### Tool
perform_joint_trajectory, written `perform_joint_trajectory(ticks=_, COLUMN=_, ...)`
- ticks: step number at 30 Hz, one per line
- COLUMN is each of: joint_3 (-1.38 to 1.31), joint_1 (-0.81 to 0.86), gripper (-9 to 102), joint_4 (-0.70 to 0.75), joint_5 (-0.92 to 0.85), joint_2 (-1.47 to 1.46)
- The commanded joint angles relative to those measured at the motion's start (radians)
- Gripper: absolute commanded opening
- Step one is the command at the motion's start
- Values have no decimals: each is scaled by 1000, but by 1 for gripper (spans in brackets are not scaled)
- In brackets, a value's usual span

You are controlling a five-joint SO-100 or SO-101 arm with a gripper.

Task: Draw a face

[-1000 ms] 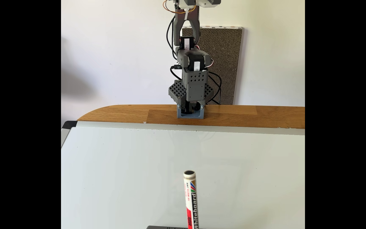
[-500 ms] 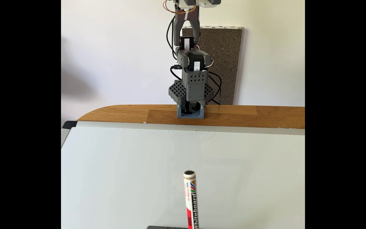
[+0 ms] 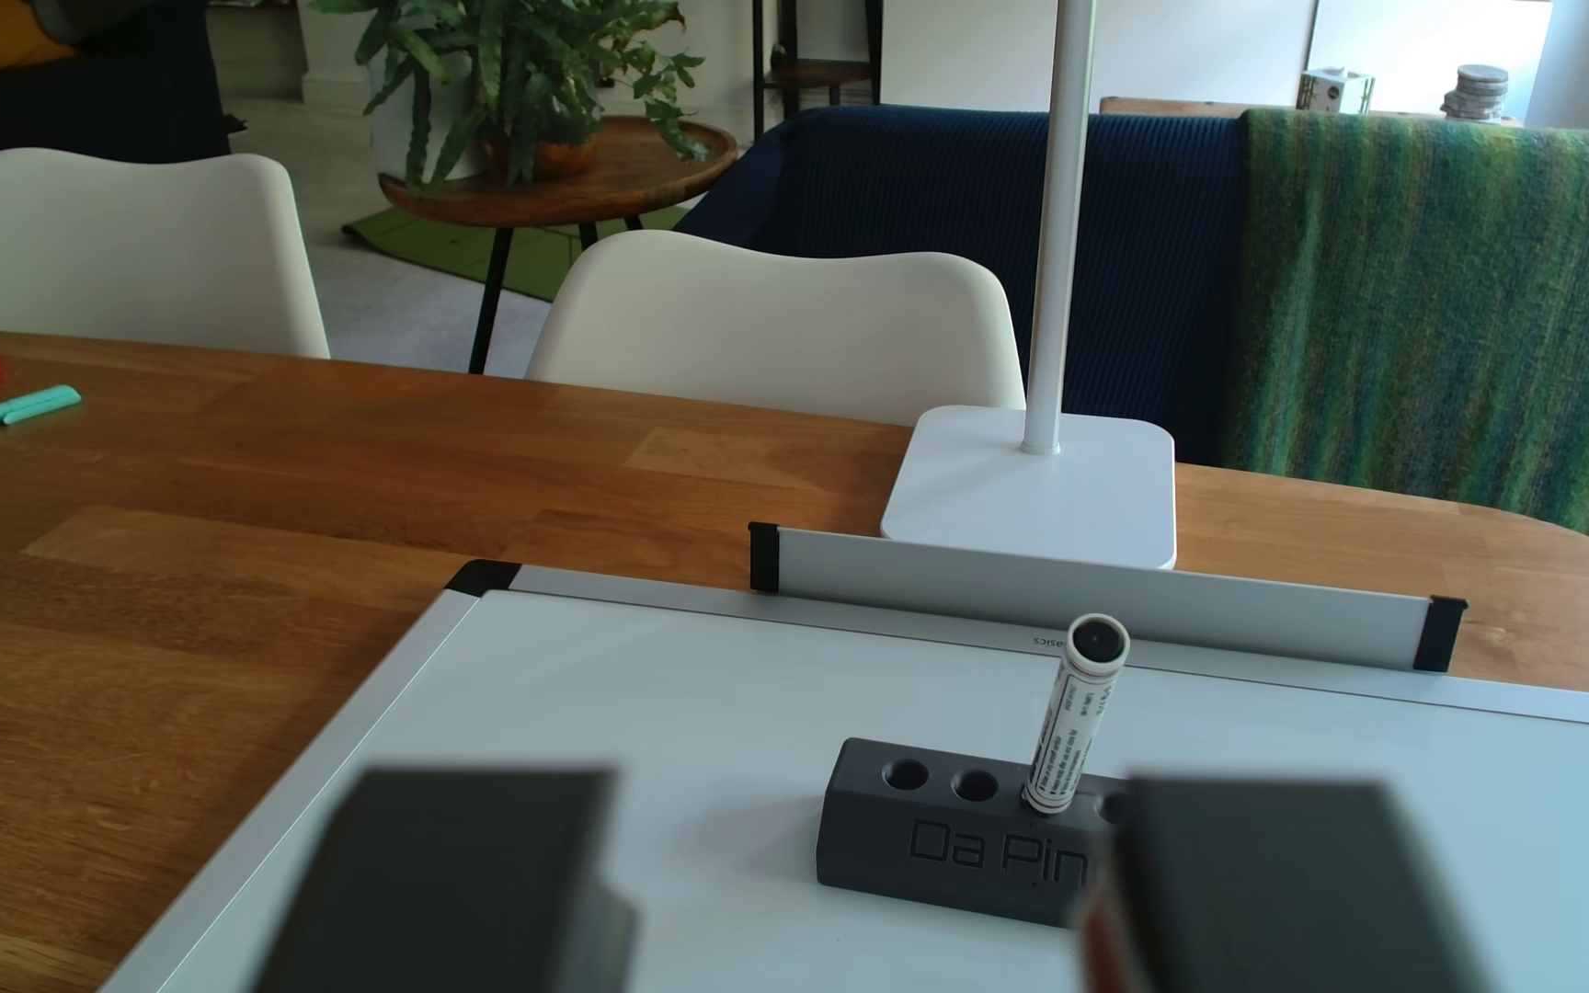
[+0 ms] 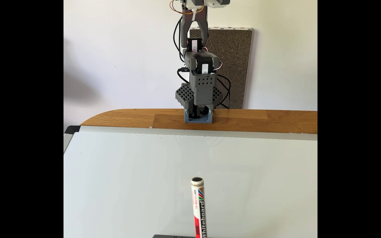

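Face undrawn on whiteboard [image 3: 695, 687]; hand [image 3: 853, 888] spread wide, empty, marker [image 3: 1072, 716] beyond.

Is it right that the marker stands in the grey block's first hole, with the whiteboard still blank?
Not quite. In the other view the marker stands in the grey block's third hole from the left; two left holes are empty. The whiteboard is blank.

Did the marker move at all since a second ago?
No. In the fixed view the marker stands upright in the grey block, its top at the same spot on the whiteboard as before.
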Motion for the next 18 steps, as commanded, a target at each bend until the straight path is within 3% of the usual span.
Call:
perform_joint_trajectory(ticks=1, joint_3=-17, joint_1=3, gripper=98, joint_4=-3, joint_5=-6, joint_2=63)
perform_joint_trajectory(ticks=18, joint_3=-32, joint_1=31, gripper=98, joint_4=-15, joint_5=3, joint_2=55)
